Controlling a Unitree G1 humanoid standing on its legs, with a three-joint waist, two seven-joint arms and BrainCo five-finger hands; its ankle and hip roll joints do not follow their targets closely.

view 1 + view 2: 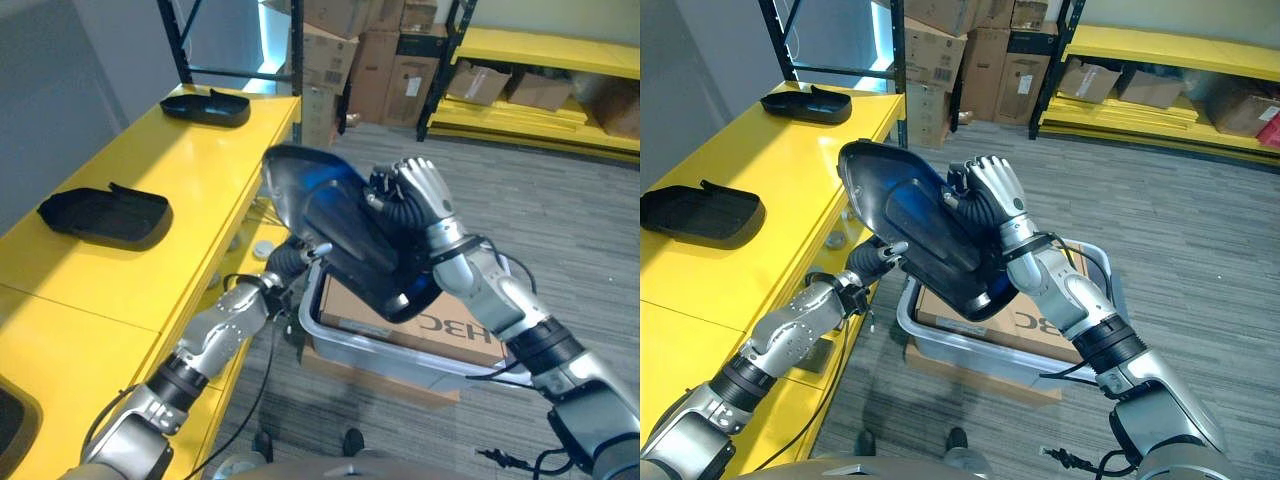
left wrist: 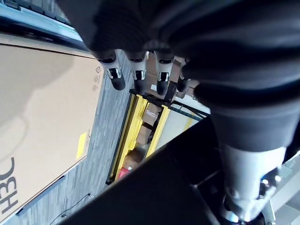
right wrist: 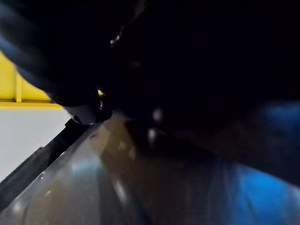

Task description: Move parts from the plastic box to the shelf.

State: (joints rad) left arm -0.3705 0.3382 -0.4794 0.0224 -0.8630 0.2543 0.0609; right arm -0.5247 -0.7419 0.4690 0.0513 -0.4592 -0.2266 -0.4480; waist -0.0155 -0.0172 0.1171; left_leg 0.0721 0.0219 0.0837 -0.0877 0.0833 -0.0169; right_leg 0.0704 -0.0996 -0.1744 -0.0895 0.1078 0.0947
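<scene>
A large glossy black part [image 1: 340,225] hangs tilted over the plastic box [image 1: 372,352], which has a brown cardboard sheet [image 1: 440,325] in it. My right hand [image 1: 424,190] is shut on the part's upper right edge; up close the dark shell [image 3: 197,70] shows in the right wrist view. My left hand [image 1: 878,256] is under the part's lower left side, by the box's left rim. Its fingers [image 2: 115,75] are relaxed and hold nothing, with the black part [image 2: 154,192] beside them. The yellow shelf [image 1: 190,170] runs along the left.
Two black tray-like parts lie on the shelf, one near [image 1: 105,215] and one far [image 1: 206,106]. A black upright post [image 1: 296,45] stands at the shelf's far end. Cardboard boxes [image 1: 345,50] and a yellow rack [image 1: 545,85] stand at the back.
</scene>
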